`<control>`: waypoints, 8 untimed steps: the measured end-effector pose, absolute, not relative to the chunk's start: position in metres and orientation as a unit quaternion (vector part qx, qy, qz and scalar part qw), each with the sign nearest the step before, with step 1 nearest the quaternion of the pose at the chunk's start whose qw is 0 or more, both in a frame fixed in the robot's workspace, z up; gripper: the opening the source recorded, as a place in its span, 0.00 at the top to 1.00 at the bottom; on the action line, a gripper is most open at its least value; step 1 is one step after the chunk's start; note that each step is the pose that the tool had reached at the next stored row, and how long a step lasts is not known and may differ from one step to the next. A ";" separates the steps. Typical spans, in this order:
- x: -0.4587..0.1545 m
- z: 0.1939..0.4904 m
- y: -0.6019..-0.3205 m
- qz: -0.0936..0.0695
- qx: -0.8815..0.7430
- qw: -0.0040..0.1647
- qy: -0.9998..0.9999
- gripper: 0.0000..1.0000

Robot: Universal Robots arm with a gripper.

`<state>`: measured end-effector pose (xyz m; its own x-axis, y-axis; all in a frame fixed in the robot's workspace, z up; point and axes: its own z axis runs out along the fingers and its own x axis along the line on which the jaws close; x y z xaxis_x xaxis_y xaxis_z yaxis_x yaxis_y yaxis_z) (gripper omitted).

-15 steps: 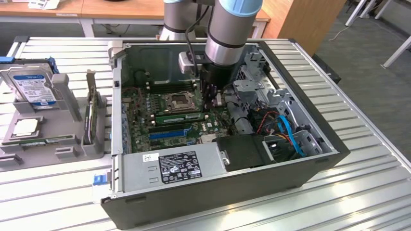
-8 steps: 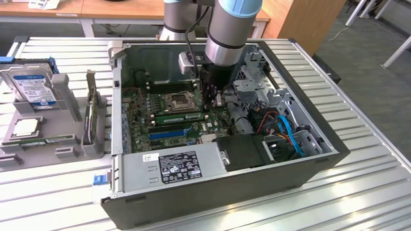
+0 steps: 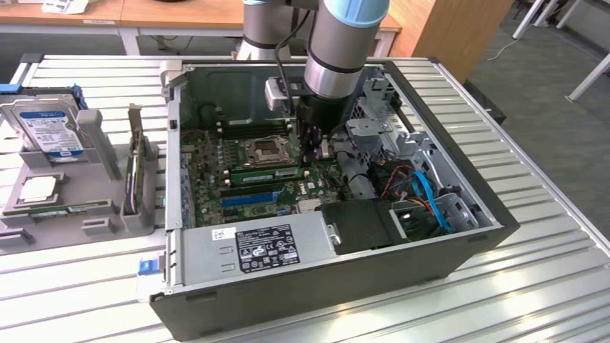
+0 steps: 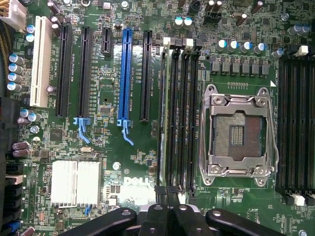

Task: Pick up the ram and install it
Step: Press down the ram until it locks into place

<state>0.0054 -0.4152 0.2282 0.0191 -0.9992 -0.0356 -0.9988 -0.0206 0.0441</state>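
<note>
While the arm reaches down into the open computer case (image 3: pixel 476 236), the end effector (image 4: pixel 170 209) hangs low over the motherboard (image 4: pixel 108 59), its fingers drawn fully together with nothing between them. Seen from the wrist view, the closed fingertips (image 4: pixel 162 196) sit right at the end of the bank of black memory slots (image 4: pixel 184 113) that runs beside the empty processor socket (image 4: pixel 238 130).

The ram (image 4: pixel 162 113) stands on edge in the outermost slot of that bank, on the side facing the blue expansion slot (image 4: pixel 125 73); it shows as a thin green strip running the slot's full length. In the exterior view it appears as a green stick (image 3: pixel 265 174) lying across the board just beside the socket. Whether its end clips are latched cannot be told. A second bank of slots (image 4: pixel 295 128) lies on the other side of the socket.

A silver heatsink (image 4: pixel 76 182) sits on the board near the expansion slots, and a white slot (image 4: pixel 40 61) lies farther out.

The case lies on its side on the slatted metal worktop (image 3: pixel 533 286), its power supply (image 3: pixel 257 246) toward the near edge. A grey fixture (image 3: pixel 67 207) rests near the edge at the exterior view's left, with a hard drive (image 3: pixel 48 125) propped upright in it, right beside the case.
</note>
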 end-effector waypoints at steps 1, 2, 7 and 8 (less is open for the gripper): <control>0.005 0.228 -0.415 -0.028 0.714 0.003 -0.700 0.90; 0.005 0.228 -0.415 -0.028 0.714 0.003 -0.700 0.90; 0.005 0.227 -0.415 -0.028 0.714 0.003 -0.700 0.90; 0.005 0.227 -0.415 -0.028 0.714 0.003 -0.700 0.90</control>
<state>0.0054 -0.4152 0.2271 0.0191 -0.9992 -0.0356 -0.9988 -0.0206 0.0441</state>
